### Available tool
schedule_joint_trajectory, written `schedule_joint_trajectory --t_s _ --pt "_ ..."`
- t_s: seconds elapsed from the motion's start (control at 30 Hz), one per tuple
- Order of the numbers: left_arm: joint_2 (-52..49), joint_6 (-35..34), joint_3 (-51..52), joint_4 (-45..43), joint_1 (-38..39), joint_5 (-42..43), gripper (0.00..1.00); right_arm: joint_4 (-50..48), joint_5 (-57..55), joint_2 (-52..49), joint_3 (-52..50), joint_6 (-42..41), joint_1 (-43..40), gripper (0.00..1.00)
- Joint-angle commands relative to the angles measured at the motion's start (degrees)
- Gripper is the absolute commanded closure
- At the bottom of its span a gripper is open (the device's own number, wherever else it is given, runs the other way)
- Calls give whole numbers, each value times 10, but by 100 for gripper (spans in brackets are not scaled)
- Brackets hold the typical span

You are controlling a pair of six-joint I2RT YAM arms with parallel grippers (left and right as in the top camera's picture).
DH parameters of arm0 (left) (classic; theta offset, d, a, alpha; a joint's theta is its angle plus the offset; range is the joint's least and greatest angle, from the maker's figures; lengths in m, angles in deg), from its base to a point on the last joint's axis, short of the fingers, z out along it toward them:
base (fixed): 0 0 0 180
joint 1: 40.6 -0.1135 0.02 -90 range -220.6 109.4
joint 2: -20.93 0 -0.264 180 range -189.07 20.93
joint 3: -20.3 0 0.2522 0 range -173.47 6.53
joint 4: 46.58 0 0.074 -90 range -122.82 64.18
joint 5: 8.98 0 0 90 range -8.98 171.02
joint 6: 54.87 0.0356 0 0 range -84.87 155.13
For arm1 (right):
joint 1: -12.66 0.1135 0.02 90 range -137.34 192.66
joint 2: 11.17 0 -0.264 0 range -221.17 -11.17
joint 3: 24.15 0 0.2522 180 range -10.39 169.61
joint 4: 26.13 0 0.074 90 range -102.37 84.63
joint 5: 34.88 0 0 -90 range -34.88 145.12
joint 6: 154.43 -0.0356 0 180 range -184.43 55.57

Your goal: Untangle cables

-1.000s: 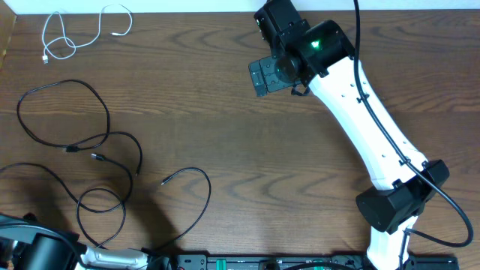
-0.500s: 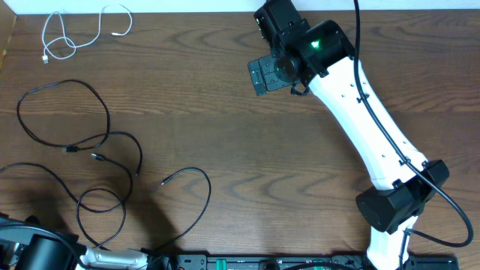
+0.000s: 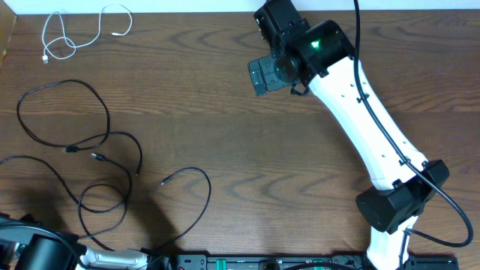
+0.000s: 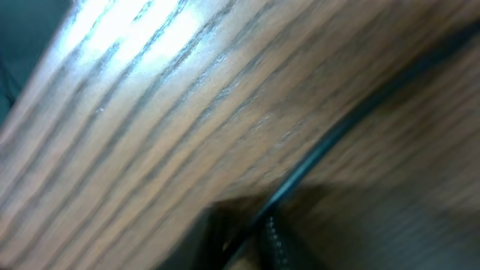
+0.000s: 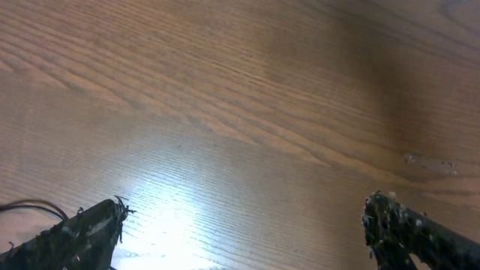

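Note:
Thin black cables [image 3: 82, 142] lie in loose crossing loops on the left of the wooden table [image 3: 225, 150]; one free plug end [image 3: 163, 181] points toward the middle. A thin white cable [image 3: 71, 37] is coiled at the far left corner, apart from them. In the left wrist view a black cable [image 4: 337, 127] runs down between the dark jaws of my left gripper [image 4: 251, 240], which are shut close on it. My right gripper [image 3: 262, 75] hovers over bare wood at the far middle, open, its fingers [image 5: 82, 232] wide apart with nothing between them.
The left arm's body [image 3: 34, 255] sits at the near left corner, partly out of frame. The white right arm [image 3: 367, 120] stretches from its base [image 3: 394, 199] at the near right. A thick black cord [image 3: 457, 210] loops beside that base.
The black strand at the table's left edge has shifted a little and the nearby small loop has moved slightly. The right arm has not moved.

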Motion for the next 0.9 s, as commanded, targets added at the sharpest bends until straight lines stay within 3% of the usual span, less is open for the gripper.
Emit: schedule_joint_trajectory --t_s 0.0,0.2,0.63,0.87 --pt "1 38 4 -16 3 35 92 1 14 -5 -2 5 -2 1" --pt "1 43 -34 -17 9 35 92 1 23 -5 -2 5 -2 1" --pt "1 155 -99 -56 63 33 93 -2 23 -5 -2 5 -2 1" --pt "1 169 -99 -45 87 -70 89 -1 23 -5 -2 5 -2 1"
